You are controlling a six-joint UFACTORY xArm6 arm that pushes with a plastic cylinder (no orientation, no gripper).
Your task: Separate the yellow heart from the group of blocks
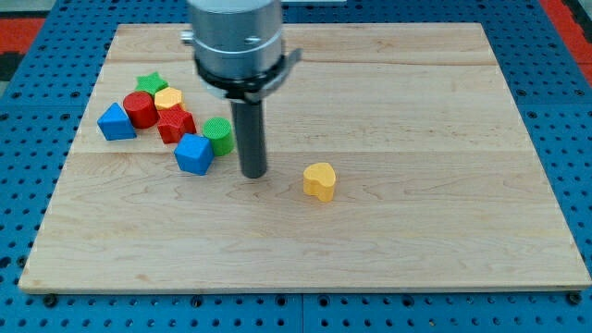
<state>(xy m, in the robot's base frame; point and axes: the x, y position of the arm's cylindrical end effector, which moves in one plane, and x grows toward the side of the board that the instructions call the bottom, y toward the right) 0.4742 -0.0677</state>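
We have no pincer on this rig, so nothing opens, closes or takes hold of anything; our arm ends in a dark rod, and my tip (253, 174) rests on the wooden board (444, 102) between the cluster and the block we care about. The yellow heart (319, 181) lies alone on bare wood to the view's right of my tip, near it but not touching, and well apart from the others — so by our reading the separation is already largely achieved. The group sits toward the view's left: a blue block (115, 122) at its outer edge, a red cylinder (141, 109) beside it, a green star (150, 84) at the top, a yellow block (168, 98) just below that star, a red star-like block (175, 124) in the middle, a blue cube-like block (194, 154) at the lower side, and a green cylinder (218, 135) just to the view's left of the rod. The rod standing between heart and cluster makes sense to us: from that side, a push to the view's right would carry the heart further off without disturbing the rest. We judge the main risk to be grazing the green cylinder, which is close by. There are no containers here — the flat board bears everything, and a blue pegboard surface (37, 185) surrounds it.
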